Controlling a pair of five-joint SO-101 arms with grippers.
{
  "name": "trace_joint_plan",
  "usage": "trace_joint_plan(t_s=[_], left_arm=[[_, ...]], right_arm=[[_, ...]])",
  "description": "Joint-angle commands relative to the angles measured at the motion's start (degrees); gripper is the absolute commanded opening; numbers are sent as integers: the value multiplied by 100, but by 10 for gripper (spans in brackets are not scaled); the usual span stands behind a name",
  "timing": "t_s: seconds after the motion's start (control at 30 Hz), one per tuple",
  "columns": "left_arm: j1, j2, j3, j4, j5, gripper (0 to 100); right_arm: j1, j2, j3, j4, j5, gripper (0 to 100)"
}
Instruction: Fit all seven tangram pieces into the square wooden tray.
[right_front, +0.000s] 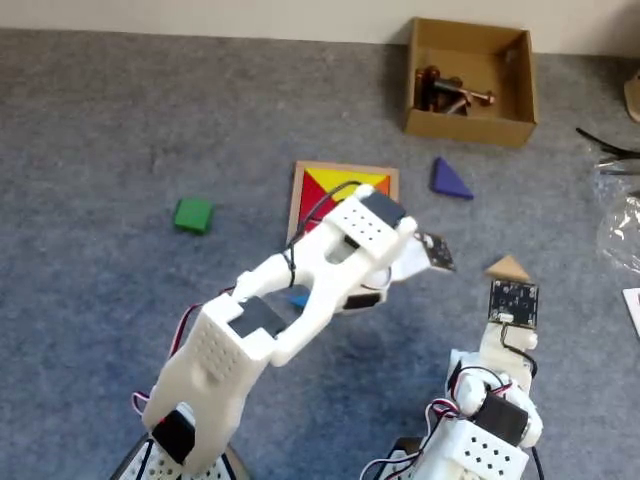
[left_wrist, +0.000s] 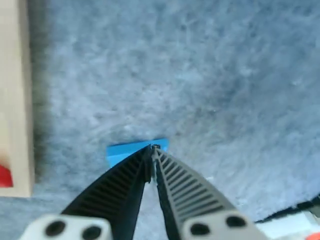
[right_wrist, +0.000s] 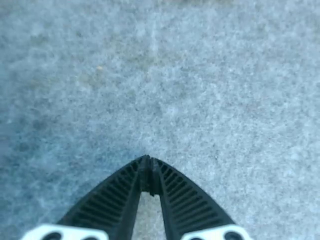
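Note:
The square wooden tray (right_front: 298, 196) lies mid-table with yellow and red pieces in it; its wooden rim (left_wrist: 20, 100) and a bit of red (left_wrist: 4, 176) show in the left wrist view. My left gripper (left_wrist: 152, 148) is shut, its tips meeting at the edge of a blue piece (left_wrist: 131, 151) lying flat on the carpet beside the tray. That blue piece (right_front: 298, 298) peeks out under the left arm. A green piece (right_front: 193, 215), a purple triangle (right_front: 450, 180) and a tan triangle (right_front: 508, 268) lie loose. My right gripper (right_wrist: 150, 172) is shut over bare carpet.
A cardboard box (right_front: 470, 80) holding metal and wooden oddments stands at the back right. Cables and a clear plastic bag (right_front: 620, 225) lie at the right edge. The right arm (right_front: 500, 400) stands folded near the front right.

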Motion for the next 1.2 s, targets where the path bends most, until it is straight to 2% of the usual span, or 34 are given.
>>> trace_joint_plan(t_s=[0.0, 0.33, 0.67, 1.17], left_arm=[[119, -66, -22, -167, 44, 28], [207, -57, -22, -563, 44, 28], [163, 593, -84, -738, 44, 27], [-699, 593, -31, -589, 53, 25]], right_arm=[[84, -84, 664, -101, -9, 5], [84, -84, 664, -101, -9, 5], [84, -84, 664, -101, -9, 5], [84, -84, 664, -101, -9, 5]])
